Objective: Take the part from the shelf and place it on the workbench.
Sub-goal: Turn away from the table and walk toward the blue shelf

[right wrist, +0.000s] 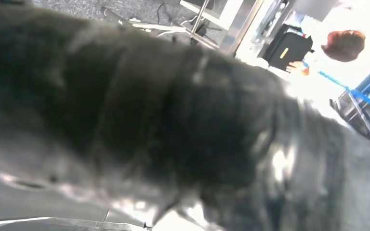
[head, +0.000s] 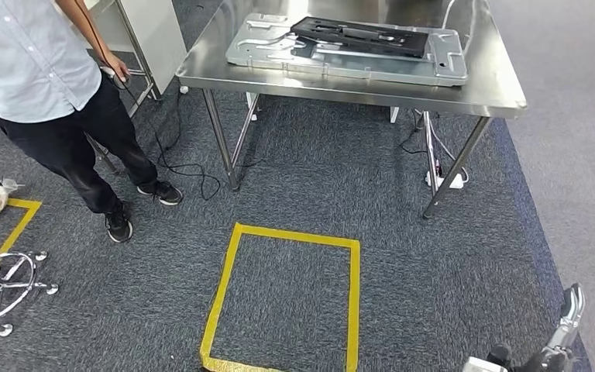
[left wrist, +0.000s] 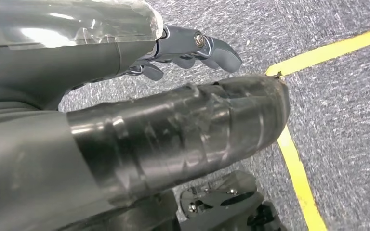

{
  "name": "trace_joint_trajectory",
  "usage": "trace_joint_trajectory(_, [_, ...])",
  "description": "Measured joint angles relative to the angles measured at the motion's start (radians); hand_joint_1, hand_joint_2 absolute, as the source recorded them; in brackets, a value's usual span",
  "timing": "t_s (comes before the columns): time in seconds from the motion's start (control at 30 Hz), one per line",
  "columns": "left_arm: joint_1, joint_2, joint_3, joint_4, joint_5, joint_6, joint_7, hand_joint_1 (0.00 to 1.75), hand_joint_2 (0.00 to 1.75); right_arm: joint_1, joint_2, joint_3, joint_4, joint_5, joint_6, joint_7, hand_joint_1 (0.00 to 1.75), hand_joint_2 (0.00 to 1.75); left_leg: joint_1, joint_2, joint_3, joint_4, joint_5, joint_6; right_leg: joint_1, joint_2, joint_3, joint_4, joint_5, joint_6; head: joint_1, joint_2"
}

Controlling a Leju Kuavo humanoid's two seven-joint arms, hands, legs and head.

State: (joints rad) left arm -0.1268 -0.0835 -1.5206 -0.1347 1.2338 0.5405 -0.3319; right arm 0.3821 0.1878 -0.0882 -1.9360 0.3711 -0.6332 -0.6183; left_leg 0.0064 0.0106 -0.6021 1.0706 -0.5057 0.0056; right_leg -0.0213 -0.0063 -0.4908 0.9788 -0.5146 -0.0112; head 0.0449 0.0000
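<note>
Take the stainless tabletop (head: 465, 93) as your landmark. On it lies a grey metal tray (head: 341, 60), and a flat black part (head: 360, 35) lies on top of that tray, toward its far side; I judge this to be the task's part, already set down on the workbench, though you should confirm it.

Your left robot hand (left wrist: 173, 130) hangs over the carpet beside the yellow tape square (head: 287, 298), which lies on the floor in front of the tabletop. Its fingers (left wrist: 207, 45) are apart and nothing is in them, so it is released. Your right robot hand (head: 558, 337) is low, to the right of the tabletop; the wrist picture is a dark blur, so I cannot tell whether it is clenched or released.

What could go wrong: a person (head: 54, 85) stands just left of the tabletop, holding a cable (head: 174, 167) that trails across the carpet toward the near left leg. If you step or turn that way, a foot could snag it, or an arm could swing into the person. The part overhangs nothing, yet a bump against the tabletop might shift it on the tray.
</note>
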Motion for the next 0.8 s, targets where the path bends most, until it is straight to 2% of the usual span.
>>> trace_joint_trajectory(0.07, [0.001, 0.0, 0.0, 0.0, 0.0, 0.0, 0.0, 0.0, 0.0, 0.0, 0.002, 0.0, 0.0, 0.0, 0.005, 0.0, 0.0, 0.0, 0.004, -0.002, -0.046, 0.125, -0.079, -0.009, 0.003, -0.002, -0.013, 0.001, 0.009, -0.008, -0.001, 0.0])
trace_joint_trajectory(0.1, [0.002, 0.0, 0.0, 0.0, 0.001, 0.0, 0.0, 0.0, 0.0, 0.001, 0.002, 0.0, 0.0, -0.001, 0.009, 0.001, 0.0, 0.0, 0.005, -0.002, -0.063, 0.18, -0.103, -0.013, 0.004, -0.003, -0.02, 0.004, 0.012, -0.009, -0.001, 0.0])
trace_joint_trajectory(0.13, [0.002, 0.0, 0.0, 0.0, 0.002, 0.0, 0.0, 0.0, 0.0, 0.001, 0.002, 0.0, 0.001, -0.002, 0.015, 0.003, 0.0, 0.0, 0.006, -0.002, -0.067, 0.209, -0.109, -0.016, 0.005, -0.003, -0.026, 0.007, 0.015, -0.008, -0.001, 0.0])
trace_joint_trajectory(0.17, [0.003, 0.0, 0.0, 0.0, 0.004, 0.0, 0.0, 0.0, 0.0, 0.001, 0.002, 0.0, 0.001, -0.002, 0.02, 0.006, 0.0, 0.0, 0.007, -0.002, -0.054, 0.2, -0.095, -0.017, 0.005, -0.003, -0.031, 0.011, 0.016, -0.007, -0.001, 0.0])
trace_joint_trajectory(0.2, [0.003, 0.0, 0.0, 0.0, 0.005, 0.0, 0.0, 0.0, 0.0, 0.001, 0.002, 0.0, 0.002, -0.003, 0.026, 0.011, 0.0, 0.0, 0.008, -0.002, -0.024, 0.156, -0.068, -0.017, 0.005, -0.002, -0.036, 0.016, 0.017, -0.006, -0.001, 0.0])
trace_joint_trajectory(0.27, [0.003, 0.0, 0.0, 0.0, 0.009, 0.0, 0.0, 0.0, 0.0, 0.001, 0.002, -0.001, 0.006, -0.002, 0.04, 0.023, 0.0, 0.0, 0.009, -0.012, 0.056, 0.026, -0.019, -0.012, 0.006, 0.003, -0.044, 0.027, 0.016, 0.0, -0.001, 0.0])
trace_joint_trajectory(0.3, [0.003, 0.0, 0.0, 0.0, 0.01, 0.0, 0.0, 0.0, 0.0, -0.001, 0.002, -0.004, 0.012, -0.002, 0.051, 0.033, 0.0, 0.0, 0.009, -0.018, 0.085, -0.023, -0.008, -0.009, 0.007, 0.005, -0.048, 0.031, 0.016, 0.005, -0.001, 0.0])
trace_joint_trajectory(0.33, [0.003, 0.0, 0.0, 0.0, 0.01, 0.0, 0.0, 0.0, 0.0, -0.004, 0.002, -0.009, 0.025, -0.001, 0.068, 0.043, 0.0, 0.0, 0.008, -0.023, 0.099, -0.052, -0.008, -0.004, 0.009, 0.008, -0.051, 0.034, 0.018, 0.011, -0.001, 0.0])
trace_joint_trajectory(0.43, [0.004, -0.001, 0.001, 0.0, 0.014, 0.001, 0.0, 0.0, 0.0, -0.023, 0.008, -0.044, 0.109, 0.0, 0.14, 0.063, 0.0, 0.0, 0.009, -0.018, 0.097, -0.071, -0.008, 0.013, 0.011, 0.014, -0.058, 0.039, 0.02, 0.029, 0.0, 0.0])
trace_joint_trajectory(0.47, [0.004, -0.001, 0.002, 0.0, 0.016, 0.002, 0.0, 0.0, 0.0, -0.032, 0.014, -0.067, 0.152, 0.0, 0.166, 0.06, 0.0, 0.0, 0.011, -0.014, 0.096, -0.075, -0.003, 0.022, 0.01, 0.014, -0.066, 0.055, 0.008, 0.034, 0.0, 0.0])
trace_joint_trajectory(0.5, [0.004, -0.001, 0.002, 0.0, 0.017, 0.002, 0.0, 0.0, 0.0, -0.043, 0.021, -0.095, 0.197, 0.001, 0.189, 0.053, 0.0, 0.0, 0.013, -0.01, 0.094, -0.078, 0.001, 0.03, 0.009, 0.013, -0.082, 0.089, -0.015, 0.038, 0.001, 0.0])
trace_joint_trajectory(0.57, [0.005, -0.001, 0.002, 0.0, 0.018, 0.004, 0.0, 0.0, 0.0, -0.067, 0.039, -0.157, 0.289, 0.007, 0.223, 0.032, 0.0, 0.0, 0.011, -0.001, 0.087, -0.078, 0.006, 0.039, 0.007, 0.012, -0.138, 0.209, -0.082, 0.045, 0.001, 0.0])
trace_joint_trajectory(0.6, [0.006, -0.001, 0.002, 0.0, 0.02, 0.004, 0.001, 0.0, 0.0, -0.079, 0.047, -0.193, 0.336, 0.016, 0.239, 0.021, 0.0, 0.0, 0.01, 0.004, 0.084, -0.078, 0.006, 0.041, 0.007, 0.012, -0.167, 0.27, -0.105, 0.048, 0.001, 0.0])
trace_joint_trajectory(0.63, [0.007, -0.001, 0.002, 0.0, 0.022, 0.004, 0.001, 0.0, 0.0, -0.091, 0.055, -0.23, 0.381, 0.027, 0.254, 0.013, 0.0, 0.0, 0.01, 0.008, 0.082, -0.077, 0.007, 0.041, 0.006, 0.011, -0.185, 0.306, -0.11, 0.05, 0.001, 0.0])
trace_joint_trajectory(0.67, [0.008, -0.001, 0.002, 0.0, 0.025, 0.004, 0.0, 0.0, 0.0, -0.104, 0.062, -0.27, 0.427, 0.041, 0.269, 0.006, 0.0, 0.0, 0.009, 0.012, 0.081, -0.075, 0.007, 0.041, 0.005, 0.011, -0.185, 0.307, -0.097, 0.051, 0.001, 0.0])
trace_joint_trajectory(0.7, [0.008, -0.001, 0.002, 0.0, 0.027, 0.005, 0.0, 0.0, 0.0, -0.117, 0.068, -0.308, 0.469, 0.057, 0.281, 0.001, 0.0, 0.0, 0.009, 0.016, 0.082, -0.074, 0.006, 0.04, 0.004, 0.008, -0.166, 0.269, -0.065, 0.051, 0.001, 0.0])
trace_joint_trajectory(0.73, [0.007, -0.001, 0.002, 0.0, 0.029, 0.005, 0.0, 0.0, 0.0, -0.133, 0.072, -0.345, 0.512, 0.074, 0.289, -0.004, 0.0, 0.0, 0.009, 0.02, 0.083, -0.072, 0.004, 0.037, 0.004, -0.001, -0.131, 0.198, -0.027, 0.049, 0.001, 0.0])
trace_joint_trajectory(0.8, [0.007, -0.001, 0.002, 0.0, 0.03, 0.005, 0.0, 0.0, 0.0, -0.168, 0.078, -0.417, 0.603, 0.107, 0.298, -0.014, 0.0, 0.0, 0.004, 0.027, 0.084, -0.067, -0.001, 0.028, 0.009, -0.026, -0.075, 0.077, 0.017, 0.04, 0.001, 0.0])
